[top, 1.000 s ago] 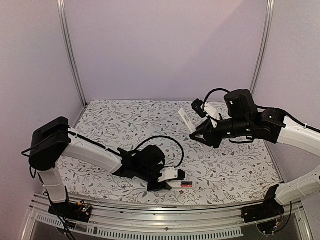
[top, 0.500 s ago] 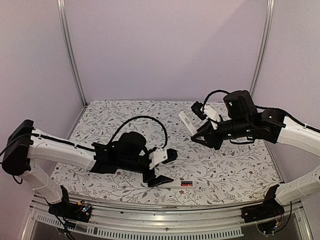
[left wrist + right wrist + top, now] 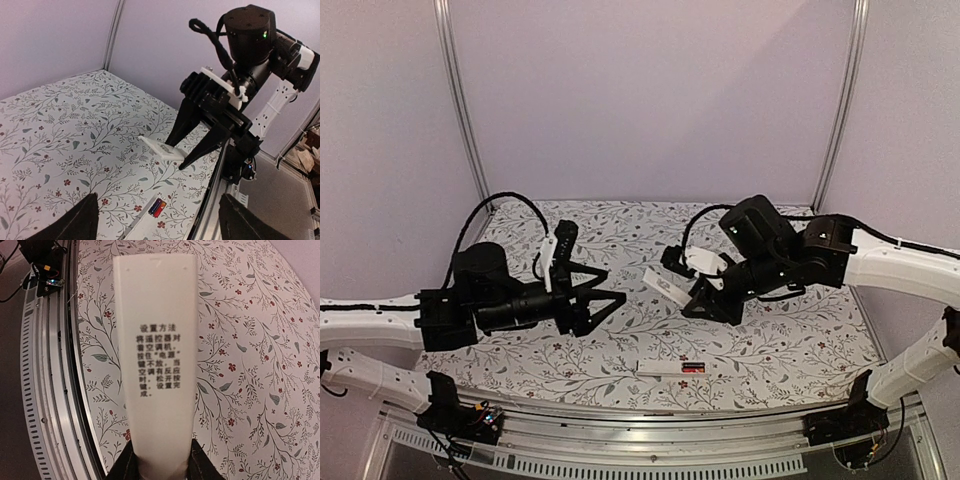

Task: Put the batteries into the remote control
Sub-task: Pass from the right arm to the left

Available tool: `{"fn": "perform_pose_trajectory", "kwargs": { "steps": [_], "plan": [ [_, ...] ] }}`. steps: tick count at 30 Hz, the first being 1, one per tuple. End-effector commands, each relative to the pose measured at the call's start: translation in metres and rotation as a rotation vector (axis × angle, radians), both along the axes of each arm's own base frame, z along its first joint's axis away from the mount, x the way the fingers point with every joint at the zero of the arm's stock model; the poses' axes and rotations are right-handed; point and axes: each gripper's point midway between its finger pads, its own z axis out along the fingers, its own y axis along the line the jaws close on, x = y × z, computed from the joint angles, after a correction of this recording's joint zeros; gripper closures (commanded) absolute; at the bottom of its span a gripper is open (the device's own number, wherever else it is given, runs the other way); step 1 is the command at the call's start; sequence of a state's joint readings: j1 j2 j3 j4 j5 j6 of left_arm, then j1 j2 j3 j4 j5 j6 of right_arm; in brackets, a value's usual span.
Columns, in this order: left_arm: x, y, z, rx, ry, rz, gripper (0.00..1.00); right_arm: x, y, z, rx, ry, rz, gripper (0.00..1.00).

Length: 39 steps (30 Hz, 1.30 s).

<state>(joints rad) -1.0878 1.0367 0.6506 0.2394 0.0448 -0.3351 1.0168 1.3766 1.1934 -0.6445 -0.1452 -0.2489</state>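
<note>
Top external view compared with a second ago: the left gripper was down at the remote control by the front edge with its jaws narrow, and now it's lifted off, swung back to the left and hangs above the table with nothing in it. The right gripper has drifted left and lower with its load, while the remote hasn't budged. Jaws-wise, the left ones are spread wide and touching nothing. The right ones are pinched onto the end of a thin white cover plate, the one with printed Chinese text on it, held up in the air between the two arms. Count: one remote lying flat near the front rail, one cover plate, and two batteries. From the left wrist view they're a red one and a dark one side by side at the remote's right end, looks like inside its recess.
</note>
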Motion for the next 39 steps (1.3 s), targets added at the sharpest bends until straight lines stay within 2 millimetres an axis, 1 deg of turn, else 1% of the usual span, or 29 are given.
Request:
{"fn": "perform_pose_trajectory", "kwargs": {
  "steps": [1,3,5,8,11,13,15,16,19,21,23,28,33,35,36,37,38,39],
  "plan": [
    [0.01,0.024,-0.016,-0.128,0.202,0.134,0.17,0.001,0.002,-0.02,-0.13,-0.033,0.033,0.84],
    [0.01,0.028,-0.021,-0.186,0.254,0.152,0.16,-0.002,0.011,-0.023,-0.139,-0.039,0.057,0.85],
    [0.013,0.027,-0.03,-0.202,0.296,0.169,0.17,-0.003,0.021,-0.023,-0.13,-0.057,0.074,0.85],
    [0.016,0.02,-0.042,-0.182,0.344,0.175,0.18,-0.002,0.032,-0.02,-0.119,-0.092,0.091,0.85],
    [0.017,0.012,-0.047,-0.178,0.378,0.168,0.23,-0.001,0.038,-0.021,-0.127,-0.107,0.103,0.86],
    [0.018,0.008,-0.049,-0.181,0.392,0.166,0.29,-0.002,0.041,-0.024,-0.142,-0.115,0.112,0.86],
    [0.019,0.005,-0.044,-0.191,0.389,0.154,0.38,-0.003,0.043,-0.029,-0.157,-0.116,0.123,0.86],
    [0.019,0.003,-0.043,-0.197,0.392,0.151,0.41,-0.004,0.044,-0.032,-0.162,-0.114,0.128,0.86],
    [0.02,0.001,-0.042,-0.209,0.398,0.14,0.43,-0.006,0.046,-0.036,-0.17,-0.106,0.134,0.87],
    [0.014,-0.002,-0.039,-0.222,0.407,0.102,0.43,-0.006,0.046,-0.038,-0.174,-0.104,0.133,0.87],
    [0.013,-0.001,-0.042,-0.226,0.419,0.103,0.44,-0.006,0.046,-0.037,-0.169,-0.104,0.132,0.87],
    [0.019,0.0,-0.055,-0.215,0.458,0.138,0.61,-0.006,0.049,-0.036,-0.158,-0.109,0.134,0.87],
    [0.02,-0.004,-0.057,-0.213,0.47,0.139,0.76,-0.011,0.052,-0.037,-0.16,-0.113,0.146,0.87],
    [0.02,-0.004,-0.057,-0.215,0.473,0.141,0.8,-0.012,0.051,-0.037,-0.16,-0.114,0.147,0.88],
    [0.021,-0.003,-0.057,-0.215,0.474,0.143,0.83,-0.012,0.05,-0.037,-0.162,-0.115,0.144,0.88],
    [0.02,-0.003,-0.058,-0.215,0.479,0.144,0.9,-0.011,0.05,-0.036,-0.161,-0.118,0.14,0.88],
    [0.02,-0.003,-0.058,-0.219,0.482,0.145,0.98,-0.011,0.049,-0.036,-0.16,-0.12,0.138,0.88],
    [0.02,-0.002,-0.057,-0.225,0.488,0.145,1.0,-0.011,0.049,-0.036,-0.16,-0.12,0.137,0.88]
  ]
}}
